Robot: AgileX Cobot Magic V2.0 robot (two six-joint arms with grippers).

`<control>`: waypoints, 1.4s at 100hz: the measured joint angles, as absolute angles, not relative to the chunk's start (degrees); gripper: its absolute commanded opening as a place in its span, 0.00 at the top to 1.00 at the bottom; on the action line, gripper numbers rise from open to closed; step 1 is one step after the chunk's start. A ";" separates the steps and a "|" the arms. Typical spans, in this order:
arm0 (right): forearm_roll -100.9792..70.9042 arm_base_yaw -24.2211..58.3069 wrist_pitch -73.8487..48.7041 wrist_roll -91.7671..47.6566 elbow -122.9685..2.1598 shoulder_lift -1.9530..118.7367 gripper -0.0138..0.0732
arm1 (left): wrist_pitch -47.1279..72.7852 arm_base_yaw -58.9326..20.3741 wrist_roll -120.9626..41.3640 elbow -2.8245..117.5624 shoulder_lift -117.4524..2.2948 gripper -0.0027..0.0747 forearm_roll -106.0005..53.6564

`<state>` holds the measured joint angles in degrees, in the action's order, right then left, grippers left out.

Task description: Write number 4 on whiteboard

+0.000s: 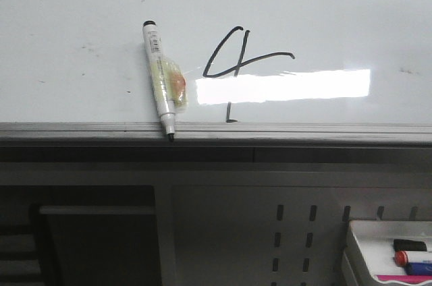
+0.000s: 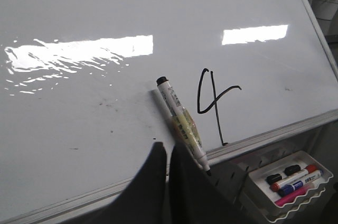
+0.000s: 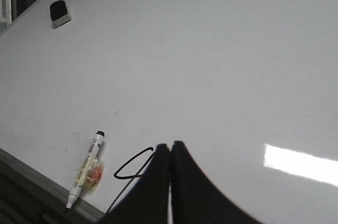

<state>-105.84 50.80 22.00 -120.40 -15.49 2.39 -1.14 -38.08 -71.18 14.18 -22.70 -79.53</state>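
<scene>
1. Number 4 (image 1: 236, 63) sits low on the whiteboard (image 1: 81, 16), its stem ending just above the grey edge rail (image 1: 304, 131).
2. Marker (image 1: 160, 77) leans beside it, tip on the rail.
3. Left gripper (image 2: 168, 152) and right gripper (image 3: 169, 152) are clenched, holding nothing.

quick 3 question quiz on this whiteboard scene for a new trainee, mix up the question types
1. True or false: the number 4 is already drawn on the whiteboard.
2. Multiple choice: the marker is (a) held by the left gripper, (b) lying on the board with its tip over the edge rail, (c) in the tray.
3. Short answer: are the right gripper fingers apart or closed together?

Key:
1. True.
2. b; both grippers are empty.
3. Closed together, holding nothing.
</scene>
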 measured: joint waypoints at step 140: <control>-105.84 50.80 22.49 -120.40 -15.39 1.20 0.92 | 5.85 -12.80 -5.85 -0.25 0.33 0.99 -1.45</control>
